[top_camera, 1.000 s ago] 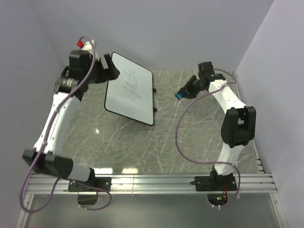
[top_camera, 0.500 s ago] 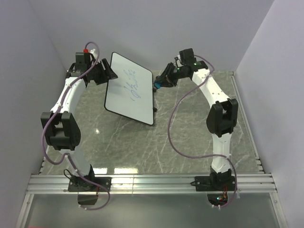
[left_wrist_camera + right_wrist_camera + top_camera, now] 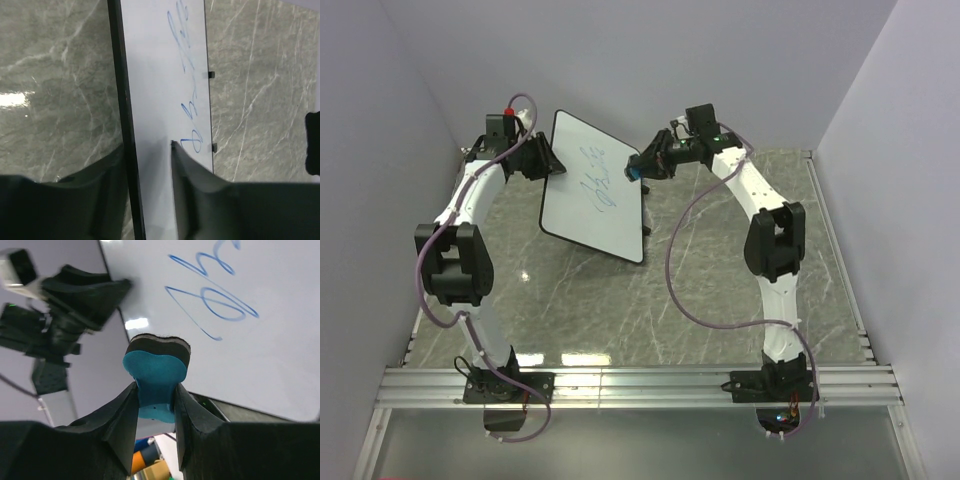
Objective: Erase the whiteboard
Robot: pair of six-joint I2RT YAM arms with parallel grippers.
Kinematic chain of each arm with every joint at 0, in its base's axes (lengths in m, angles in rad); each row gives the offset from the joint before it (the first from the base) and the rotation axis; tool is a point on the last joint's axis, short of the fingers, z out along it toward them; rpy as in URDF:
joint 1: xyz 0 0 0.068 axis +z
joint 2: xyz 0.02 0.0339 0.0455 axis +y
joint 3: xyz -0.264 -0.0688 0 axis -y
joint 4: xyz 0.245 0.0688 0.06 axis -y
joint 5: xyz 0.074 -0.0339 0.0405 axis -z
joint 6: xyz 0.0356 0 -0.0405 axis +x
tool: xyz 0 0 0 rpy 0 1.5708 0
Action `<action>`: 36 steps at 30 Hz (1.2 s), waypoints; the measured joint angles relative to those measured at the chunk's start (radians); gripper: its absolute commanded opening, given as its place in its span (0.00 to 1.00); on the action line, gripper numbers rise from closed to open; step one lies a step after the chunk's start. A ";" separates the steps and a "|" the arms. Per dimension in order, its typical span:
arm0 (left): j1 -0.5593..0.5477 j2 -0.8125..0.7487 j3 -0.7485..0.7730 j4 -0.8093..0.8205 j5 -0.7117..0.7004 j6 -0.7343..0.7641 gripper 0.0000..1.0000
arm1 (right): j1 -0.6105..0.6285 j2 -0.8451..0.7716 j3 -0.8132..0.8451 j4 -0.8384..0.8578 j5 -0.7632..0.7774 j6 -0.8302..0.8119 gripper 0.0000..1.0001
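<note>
The whiteboard [image 3: 582, 205] stands tilted at the back left of the table, with blue handwriting [image 3: 599, 180] on its face. My left gripper [image 3: 549, 160] is closing on its left edge. In the left wrist view one finger [image 3: 192, 185] lies on the white face and the other sits behind the black frame [image 3: 121, 100]. My right gripper [image 3: 645, 167] is shut on a blue eraser [image 3: 634, 171] at the board's upper right edge. In the right wrist view the eraser [image 3: 156, 367] turns its black felt toward the writing [image 3: 215, 305]; whether it touches the board I cannot tell.
The grey marble tabletop [image 3: 720, 280] runs to an aluminium rail [image 3: 640, 380] at the near edge. Lilac walls close in on the left, back and right. Small black feet [image 3: 646, 231] stick out at the board's right side.
My left gripper has begun to close on the board's left edge. The right arm has swung left, carrying the eraser from just right of the board up to its edge.
</note>
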 measured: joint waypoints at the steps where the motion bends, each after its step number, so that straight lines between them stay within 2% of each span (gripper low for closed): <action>1: 0.000 0.012 -0.002 0.001 0.005 0.000 0.34 | 0.004 0.014 0.005 0.045 -0.012 0.033 0.00; 4: 0.006 0.031 -0.018 0.018 0.027 -0.016 0.24 | 0.019 0.084 0.067 0.166 -0.047 0.130 0.00; 8: 0.010 0.031 -0.021 0.047 0.065 -0.040 0.00 | 0.053 0.209 0.205 0.301 -0.052 0.243 0.00; 14: 0.023 0.031 -0.056 0.088 0.086 -0.049 0.00 | 0.101 0.265 0.247 0.358 0.019 0.303 0.00; 20: 0.021 0.035 -0.051 0.087 0.093 -0.040 0.00 | 0.130 0.269 0.288 0.248 0.128 0.227 0.00; 30: -0.090 0.180 0.209 -0.008 0.030 0.050 0.00 | 0.106 0.270 0.290 0.052 0.174 0.053 0.00; 36: -0.177 0.219 0.261 0.003 0.026 0.064 0.00 | 0.053 0.266 0.277 -0.061 0.184 -0.069 0.00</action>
